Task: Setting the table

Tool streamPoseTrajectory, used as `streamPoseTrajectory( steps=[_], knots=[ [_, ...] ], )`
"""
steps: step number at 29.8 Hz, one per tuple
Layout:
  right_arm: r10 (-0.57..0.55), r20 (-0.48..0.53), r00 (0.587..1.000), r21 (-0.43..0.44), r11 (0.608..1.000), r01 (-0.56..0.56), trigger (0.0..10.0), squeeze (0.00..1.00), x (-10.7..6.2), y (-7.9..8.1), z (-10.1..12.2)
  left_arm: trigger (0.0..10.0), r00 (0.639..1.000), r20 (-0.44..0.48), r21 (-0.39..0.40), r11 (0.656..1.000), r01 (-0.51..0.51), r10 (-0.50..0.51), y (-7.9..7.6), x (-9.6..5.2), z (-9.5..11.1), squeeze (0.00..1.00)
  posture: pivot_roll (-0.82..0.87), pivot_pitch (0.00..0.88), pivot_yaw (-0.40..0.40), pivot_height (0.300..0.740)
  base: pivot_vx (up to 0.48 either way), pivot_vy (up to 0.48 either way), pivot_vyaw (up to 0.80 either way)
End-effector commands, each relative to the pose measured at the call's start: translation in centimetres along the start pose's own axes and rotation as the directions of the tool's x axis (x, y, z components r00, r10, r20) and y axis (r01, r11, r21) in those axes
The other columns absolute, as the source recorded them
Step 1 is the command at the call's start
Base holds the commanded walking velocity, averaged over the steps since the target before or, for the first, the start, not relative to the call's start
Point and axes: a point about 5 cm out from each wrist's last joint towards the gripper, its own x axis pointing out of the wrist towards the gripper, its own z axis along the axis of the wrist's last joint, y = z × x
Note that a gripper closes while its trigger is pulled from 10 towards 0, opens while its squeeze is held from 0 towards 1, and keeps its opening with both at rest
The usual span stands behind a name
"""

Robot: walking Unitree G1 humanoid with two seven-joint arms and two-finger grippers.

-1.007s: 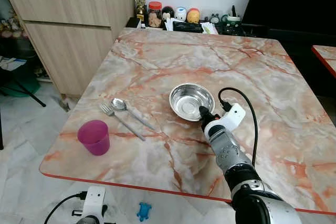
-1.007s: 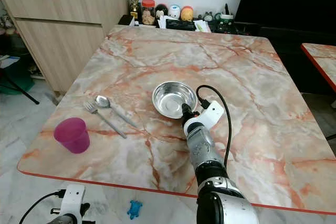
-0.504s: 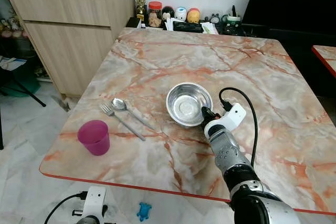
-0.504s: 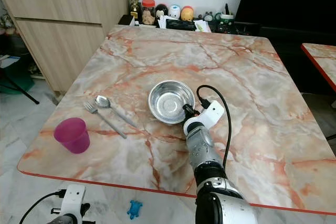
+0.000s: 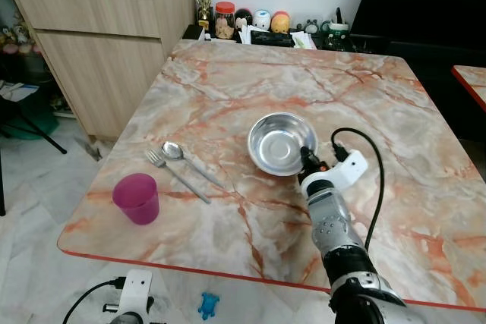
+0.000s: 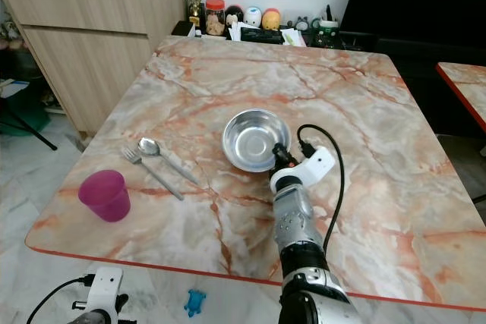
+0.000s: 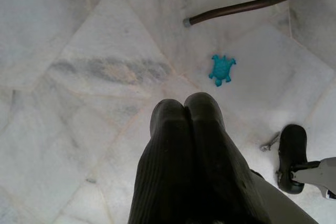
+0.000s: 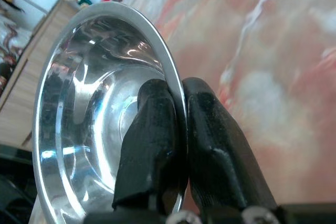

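Steel, round and shiny, the metal bowl (image 5: 280,142) was pinched at its near rim by the right gripper (image 5: 307,159), one black finger inside the wall and one outside, as the right wrist view showed with the rim running between the two pads. Compared with half a second earlier, the bowl had shifted toward the robot's right and slightly farther up the pink-veined marble table (image 5: 228,81), and the forearm had swung the same way; a second ago it sat lower and closer to the cutlery. That suggested the bowl was being carried or dragged to its place setting, not yet released. The bowl stood mouth-up, perhaps tipped a little toward the gripper; being round, it had no long axis to speak of.

Farther out, to the robot's left, a metal spoon (image 5: 173,152) and a metal fork (image 5: 157,160) lay side by side, their handles running diagonally toward the bowl's side of the table. A magenta plastic cup (image 5: 137,197) stood upright near the table's front left corner.

The left gripper (image 7: 186,109) hung idle over the pale tiled floor, its fingers pressed together on nothing.
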Motion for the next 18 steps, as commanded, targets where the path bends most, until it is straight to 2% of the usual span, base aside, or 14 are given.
streamPoseTrajectory(
  steps=[1, 2, 3, 5, 8, 12, 18],
  knots=[
    [0.098, 0.068, 0.993, -0.006, 0.995, -0.097, 9.9, 0.0, -0.5, 1.2, 0.4, 10.0, 1.0, -0.027, 0.022, 1.0, -0.008, 0.008, 0.2, -0.2, -0.7, 0.0, 0.12, 0.029, -0.067, 0.74, 0.0, 0.0, 0.0],
    [0.098, 0.068, 0.993, -0.006, 0.995, -0.097, 9.9, 0.0, -0.5, 1.2, 0.4, 10.0, 1.0, -0.027, 0.022, 1.0, -0.008, 0.008, 0.2, -0.2, -0.7, 0.0, 0.12, 0.029, -0.067, 0.74, 0.0, 0.0, 0.0],
    [0.17, 0.088, 0.982, -0.08, 0.983, -0.163, 10.0, 0.0, -0.9, 2.1, 0.6, 10.0, 1.0, -0.028, 0.021, 1.0, -0.009, 0.009, 0.3, -0.2, -0.8, 0.0, 0.12, 0.031, -0.064, 0.74, 0.0, 0.0, 0.0],
    [0.229, 0.105, 0.968, -0.148, 0.966, -0.212, 10.0, 0.0, -1.3, 2.9, 0.9, 10.0, 0.999, -0.033, 0.006, 1.0, -0.013, 0.013, 0.4, -0.2, -1.0, 0.0, 0.12, 0.033, -0.064, 0.74, 0.0, 0.0, 0.0],
    [0.255, 0.164, 0.953, -0.214, 0.952, -0.218, 10.0, 0.0, -2.1, 3.4, 1.8, 10.0, 0.999, -0.042, -0.05, 0.998, -0.024, 0.022, 0.7, -0.4, -1.4, 0.0, 0.12, 0.034, -0.065, 0.74, 0.0, 0.0, 0.0],
    [0.285, 0.231, 0.93, -0.247, 0.942, -0.227, 10.0, 0.0, -3.2, 3.6, 3.0, 10.0, 0.998, -0.051, -0.088, 0.996, -0.033, 0.028, 1.1, -0.5, -1.8, 0.0, 0.12, 0.035, -0.066, 0.74, 0.0, 0.0, 0.0],
    [0.298, 0.245, 0.923, -0.283, 0.932, -0.226, 10.0, 0.0, -3.9, 3.5, 3.5, 10.0, 0.998, -0.057, -0.111, 0.993, -0.034, 0.028, 1.2, -0.6, -2.1, 0.0, 0.11, 0.03, -0.067, 0.74, 0.0, 0.0, 0.0]
  ],
)
